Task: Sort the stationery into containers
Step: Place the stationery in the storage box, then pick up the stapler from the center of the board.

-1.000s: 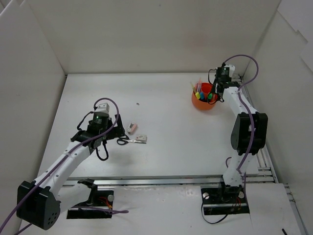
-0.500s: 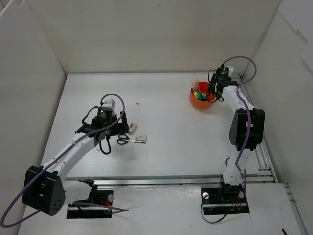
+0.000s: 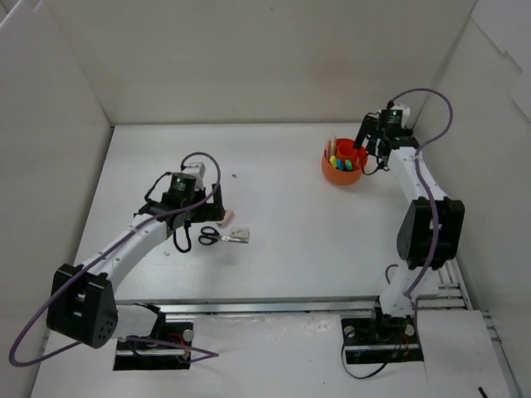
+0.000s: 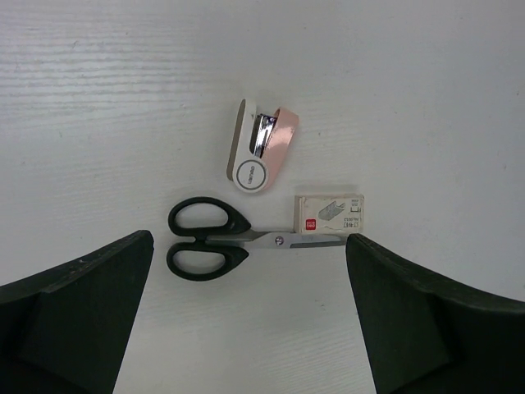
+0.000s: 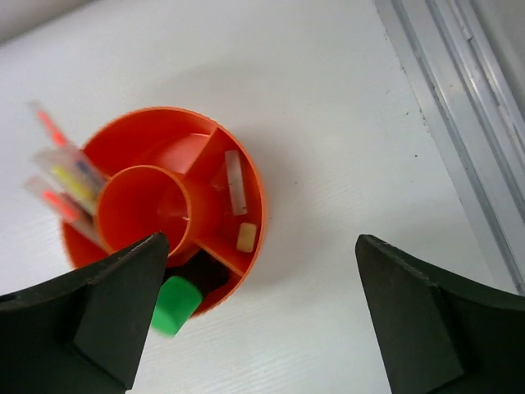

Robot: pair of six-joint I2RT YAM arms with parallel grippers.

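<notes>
- Since 1 s ago, we see the left gripper [image 4: 248, 243] has swung in twd the scissors [image 4: 275, 240]. The right gripper [image 5: 262, 240] has stayed at the far-right side of the orange cup [image 5: 238, 152], which sits abt where it was.
- L gripper: fingers [image 4: 82, 312] spread wide, holding nothing, hovering above the scissors.
- Scissors: black handles, blades closed, lying flat on the table [image 3: 290, 240], left of centre in the top view.
- Blade tips reach the lower edge of a small beige box [image 4: 328, 215]. We can't tell if they touch it or slip under it.
- Pink-and-white stapler [image 4: 262, 148] lies just beyond the scissors, tilted, apart from both scissors and box.
- R gripper: fingers [image 5: 426, 320] also wide apart, nothing between them, above the table just beside the cup.
- Cup stands upright at the far right of the table, near the metal rail [image 5: 459, 123].
- Cup has a round centre tube w/ divided outer sections.
- Thin pens [image 5: 61, 176] lean out of one outer section.
- A green-ended highlighter [image 5: 176, 304] sticks out of another, partly hidden by a finger.
- Rail-side section holds a pale stick [image 5: 235, 182] and a beige eraser [image 5: 246, 236].
</notes>
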